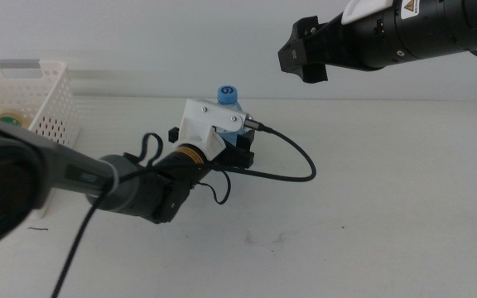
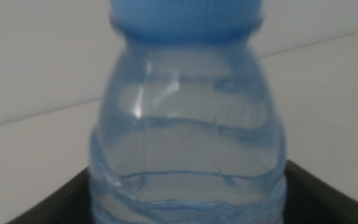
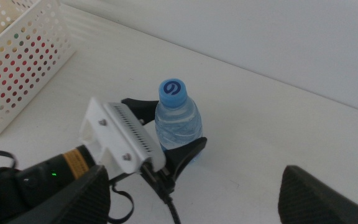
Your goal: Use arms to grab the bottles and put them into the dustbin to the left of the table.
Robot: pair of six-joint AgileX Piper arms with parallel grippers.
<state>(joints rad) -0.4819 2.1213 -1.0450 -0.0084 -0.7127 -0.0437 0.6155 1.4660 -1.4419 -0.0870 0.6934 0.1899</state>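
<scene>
A clear water bottle [image 1: 227, 96] with a blue cap stands upright near the middle of the table [image 1: 371, 207]. My left gripper [image 1: 230, 124] reaches in from the left, and its two dark jaws press against both sides of the bottle [image 3: 178, 121]. In the left wrist view the bottle [image 2: 185, 124] fills the picture between the jaws. High at the back right, clear of the table, hangs my right gripper [image 1: 302, 51], its jaws spread wide and holding nothing. The white perforated dustbin [image 1: 44, 99] sits at the far left.
A black cable [image 1: 292, 157] loops from the left gripper's housing across the table to the right of the bottle. Something yellowish lies inside the dustbin [image 3: 23, 56], too unclear to name. Small dark scuffs [image 1: 280, 238] mark the near tabletop.
</scene>
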